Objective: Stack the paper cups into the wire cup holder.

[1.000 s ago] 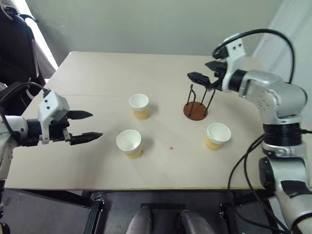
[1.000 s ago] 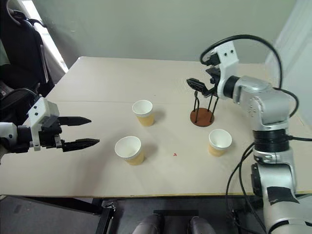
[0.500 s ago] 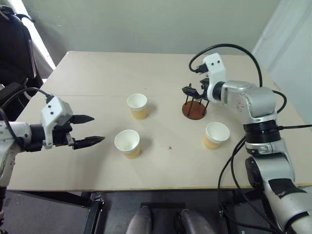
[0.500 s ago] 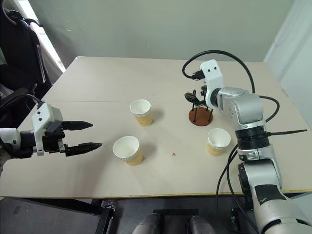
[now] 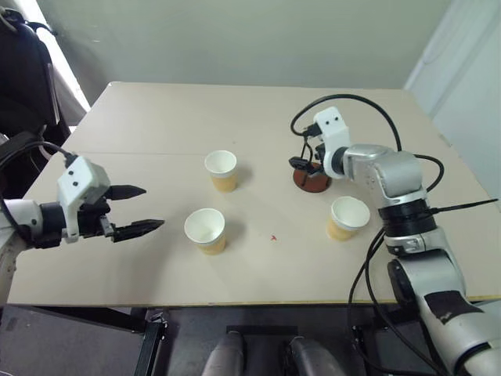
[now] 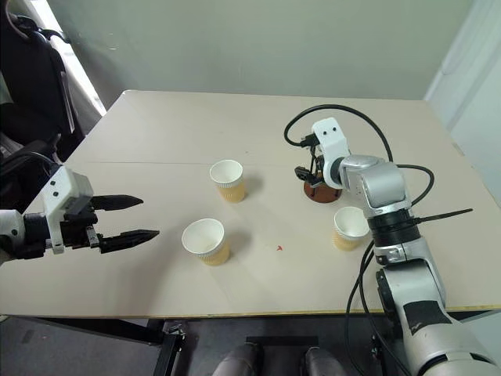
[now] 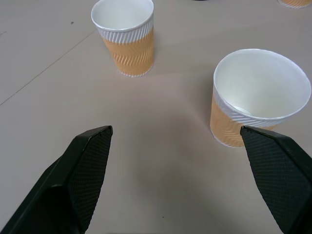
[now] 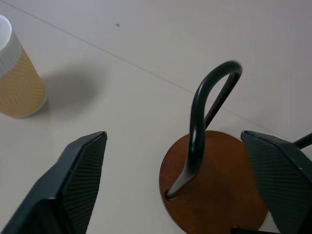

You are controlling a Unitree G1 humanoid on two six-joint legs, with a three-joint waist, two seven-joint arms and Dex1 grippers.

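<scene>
I see a pale beige table [image 5: 156, 117] with a thin seam across it, set against a plain grey-green wall [image 5: 235, 39], with a dark chair [image 5: 23, 70] off its left edge. My right gripper [image 5: 301, 163] has its fingers spread wide, straddling the wire cup holder [image 5: 311, 178]; in the right wrist view the black wire loop [image 8: 204, 122] and brown disc base [image 8: 219, 185] sit between the two fingers without touching them. My left gripper [image 5: 135, 210] hangs with its fingers apart and holds nothing. The near paper cup [image 5: 205, 230] stands just ahead of its fingertips, the far paper cup [image 5: 221, 170] beyond that. The third paper cup [image 5: 346, 217] stands beside my right forearm, near the holder.
</scene>
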